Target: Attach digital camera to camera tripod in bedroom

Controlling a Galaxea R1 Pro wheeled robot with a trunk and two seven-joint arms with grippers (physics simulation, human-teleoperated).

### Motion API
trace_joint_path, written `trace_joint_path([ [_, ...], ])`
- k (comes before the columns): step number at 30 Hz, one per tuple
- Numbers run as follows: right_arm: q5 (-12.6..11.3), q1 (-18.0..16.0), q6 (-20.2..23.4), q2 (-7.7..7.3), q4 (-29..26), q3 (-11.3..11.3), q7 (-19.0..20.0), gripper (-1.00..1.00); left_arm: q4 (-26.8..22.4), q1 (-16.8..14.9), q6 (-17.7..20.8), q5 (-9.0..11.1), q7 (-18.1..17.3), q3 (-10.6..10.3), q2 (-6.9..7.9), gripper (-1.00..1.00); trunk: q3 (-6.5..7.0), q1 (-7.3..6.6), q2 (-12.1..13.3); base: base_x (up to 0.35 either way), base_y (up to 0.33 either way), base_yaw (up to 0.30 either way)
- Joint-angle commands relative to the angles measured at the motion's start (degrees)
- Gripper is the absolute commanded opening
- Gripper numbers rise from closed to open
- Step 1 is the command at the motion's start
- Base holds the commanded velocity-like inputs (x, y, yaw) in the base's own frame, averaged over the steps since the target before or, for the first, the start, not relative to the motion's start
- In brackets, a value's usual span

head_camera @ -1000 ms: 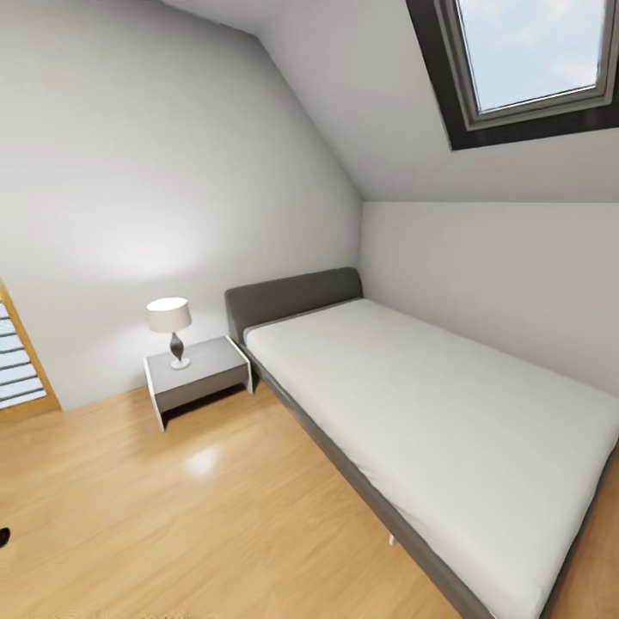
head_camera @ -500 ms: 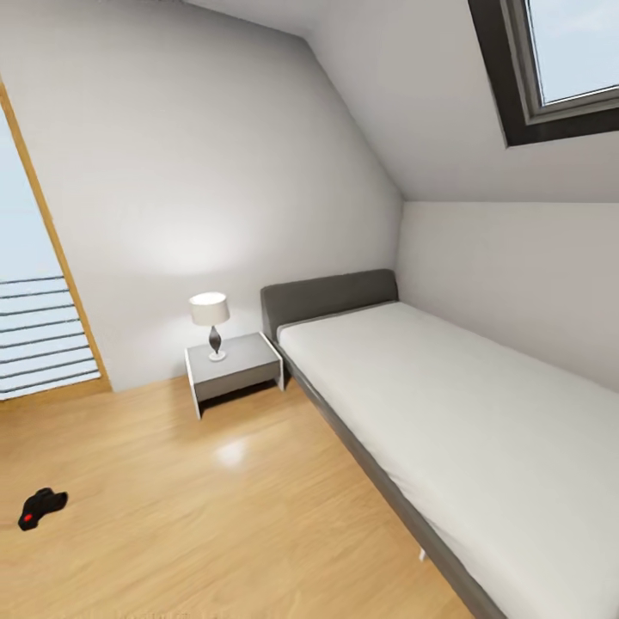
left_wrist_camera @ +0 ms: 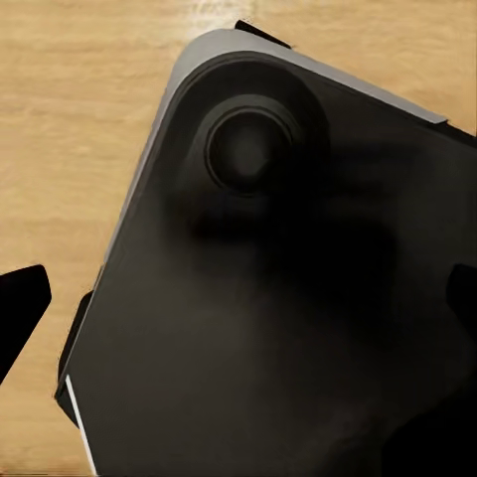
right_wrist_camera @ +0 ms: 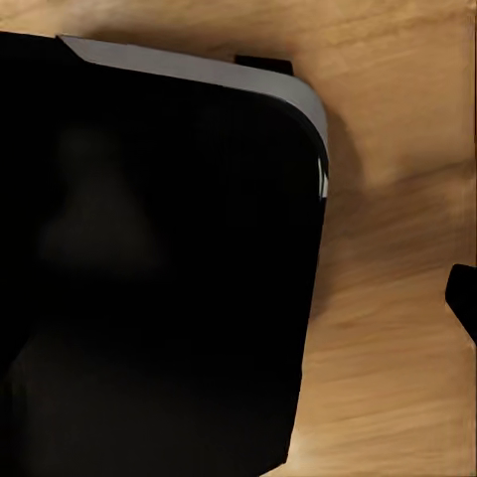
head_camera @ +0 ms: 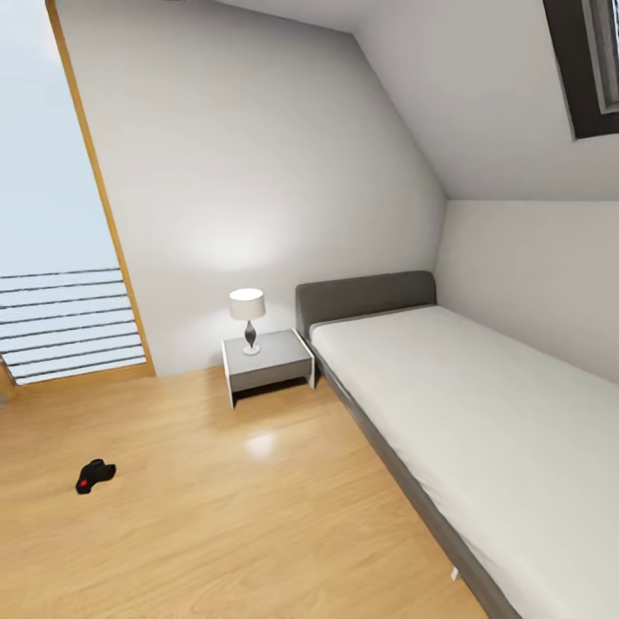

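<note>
The digital camera (head_camera: 94, 474), small and black with a red dot, lies on the light wood floor (head_camera: 258, 516) at the left of the head view, well away from the bed. The camera tripod is out of view. In the left wrist view my left gripper (left_wrist_camera: 238, 308) hangs over the robot's dark base (left_wrist_camera: 288, 298), its two black fingertips (left_wrist_camera: 20, 310) far apart at the picture's edges with nothing between them. In the right wrist view one fingertip (right_wrist_camera: 463, 298) of my right gripper (right_wrist_camera: 238, 298) stands at the picture's edge over the floor, holding nothing.
A grey bed with a white mattress (head_camera: 481, 413) runs along the right wall. A grey nightstand (head_camera: 268, 365) with a lamp (head_camera: 248, 318) stands beside its headboard. A wood-framed glass opening with railing bars (head_camera: 64, 327) is at the left. A skylight (head_camera: 589, 69) sits in the sloped ceiling.
The head view has swung to the left, so bed and nightstand slid right in the picture. The digital camera has come fully into view on the floor; it has not moved.
</note>
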Motion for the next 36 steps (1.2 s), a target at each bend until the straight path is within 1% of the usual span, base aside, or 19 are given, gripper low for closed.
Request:
trace_joint_path([
  [1,1.0,0.0,0.0,-0.17,-0.2,0.0,0.0,1.0,-0.1,0.0,-0.1,0.8,0.0,0.1,0.01,1.0,-0.07,0.0,0.0,0.0,0.0,0.275],
  [5,1.8,0.0,0.0,-0.47,-0.5,-0.1,0.1,1.0,-0.1,0.0,-0.1,1.6,0.0,0.1,0.02,1.0,-0.16,0.0,0.0,0.0,0.0,0.275],
  [13,2.6,0.0,0.1,-0.6,-0.7,0.0,0.1,1.0,-0.1,0.0,-0.1,2.0,0.0,0.1,0.03,1.0,-0.37,0.0,0.0,0.0,0.0,0.275],
  [19,4.6,0.0,0.1,-0.62,-0.7,0.0,0.1,1.0,-0.1,0.0,-0.1,2.0,0.0,0.1,0.09,1.0,-0.57,0.0,0.0,0.044,0.0,0.271],
  [25,6.6,0.0,0.1,-0.56,-0.7,0.0,0.1,1.0,-0.1,0.0,-0.1,2.0,-0.1,0.1,0.19,1.0,-0.78,0.0,0.0,0.241,0.0,0.269],
  [36,7.3,0.0,0.0,-0.55,-0.7,0.0,0.0,1.0,-0.1,0.0,0.0,2.1,-0.1,0.1,0.21,1.0,-1.16,0.0,0.0,0.313,0.029,0.268],
])
